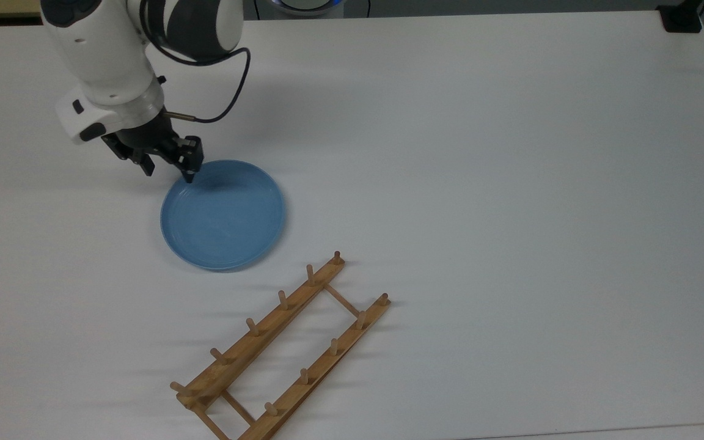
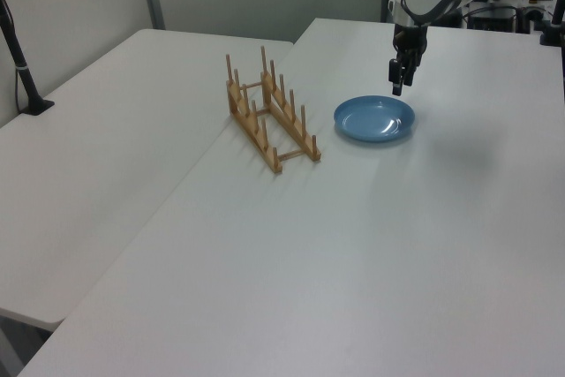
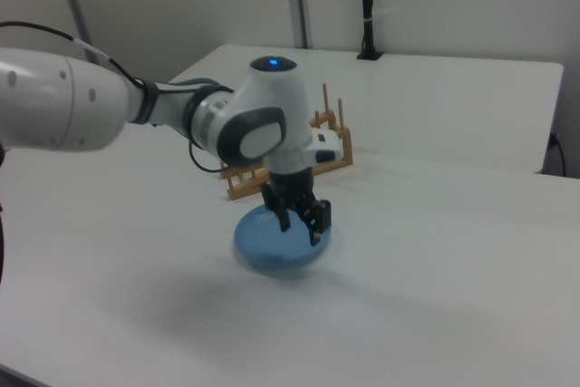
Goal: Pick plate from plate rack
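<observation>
One plate (image 1: 223, 214), one rack (image 1: 282, 351) and one arm (image 1: 107, 55) share a white surface (image 1: 511, 183). The light-blue plate lies flat left of centre in the top view, clear of the wooden rack, which sits near the bottom edge of that frame with its two rails running diagonally. Each rail carries six upright pegs, and three thin crossbars join them; every slot is empty. In the left view the rack (image 2: 269, 121) stands at centre and the plate (image 2: 373, 119) just to its right, the two apart.

The arm enters from the upper left of the top view, a black cable (image 1: 223, 91) looping from its wrist. Its jaws (image 1: 167, 170) are spread apart and hold nothing, hanging over the plate's upper-left rim; one fingertip (image 1: 189, 177) shows against the blue, the other against the white just outside. In the right view the jaws (image 3: 299, 225) hang over the plate (image 3: 281, 246), with the rack (image 3: 313, 156) behind.

A black post (image 2: 22, 68) stands at the far left of the left view, well apart from everything else.
</observation>
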